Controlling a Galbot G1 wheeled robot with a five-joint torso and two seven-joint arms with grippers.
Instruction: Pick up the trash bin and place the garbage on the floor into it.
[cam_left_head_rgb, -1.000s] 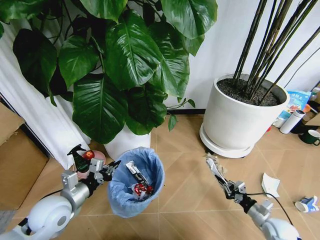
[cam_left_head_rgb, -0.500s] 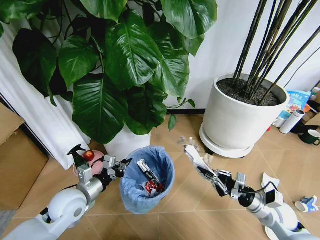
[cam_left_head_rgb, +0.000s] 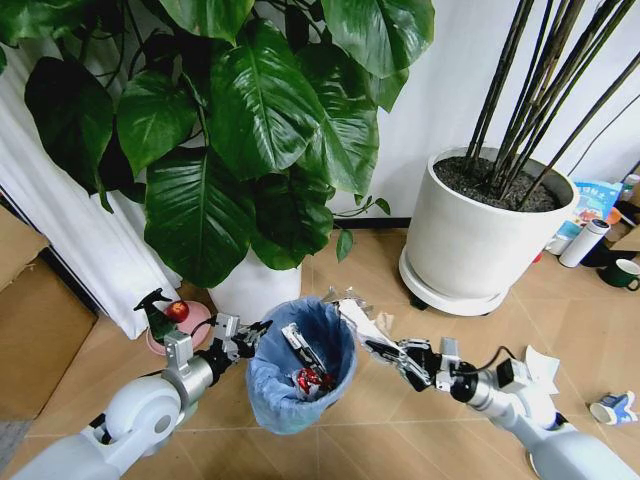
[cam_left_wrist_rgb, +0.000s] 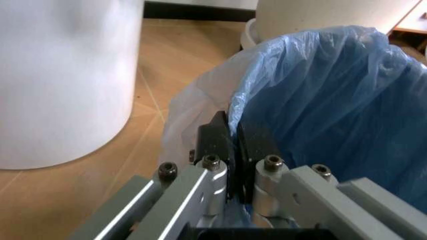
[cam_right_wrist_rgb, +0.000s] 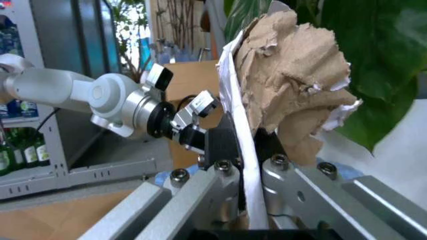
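Scene, big to small: large-leafed plant (cam_left_head_rgb: 250, 130) in a white pot behind, second white pot (cam_left_head_rgb: 480, 235) to the right, herringbone floor (cam_left_head_rgb: 370, 290) under everything.

Trash bin (cam_left_head_rgb: 300, 365) sits centre frame, held up off the floor by the look of it (base contact hidden, so that's a judgement). Blue liner is open, a few scraps already inside, one red.

Left gripper (cam_left_head_rgb: 248, 335) is at the bin's left rim; left wrist view shows its fingers (cam_left_wrist_rgb: 217, 137) pressed together on the rim and liner, one inside, one outside.

Right gripper (cam_left_head_rgb: 385, 352) is just beside the bin's right rim, fingers pinching a flat scrap of torn brown card and white paper (cam_left_head_rgb: 358, 318). The scrap's tip hangs over the rim edge, not clearly over the opening.

Step in hand: dropping a carried piece of garbage. Next move calls for carrying the scrap further over the opening, then releasing.

More garbage left on the floor: white paper (cam_left_head_rgb: 540, 368) and blue-and-white packet (cam_left_head_rgb: 612, 408), far right.
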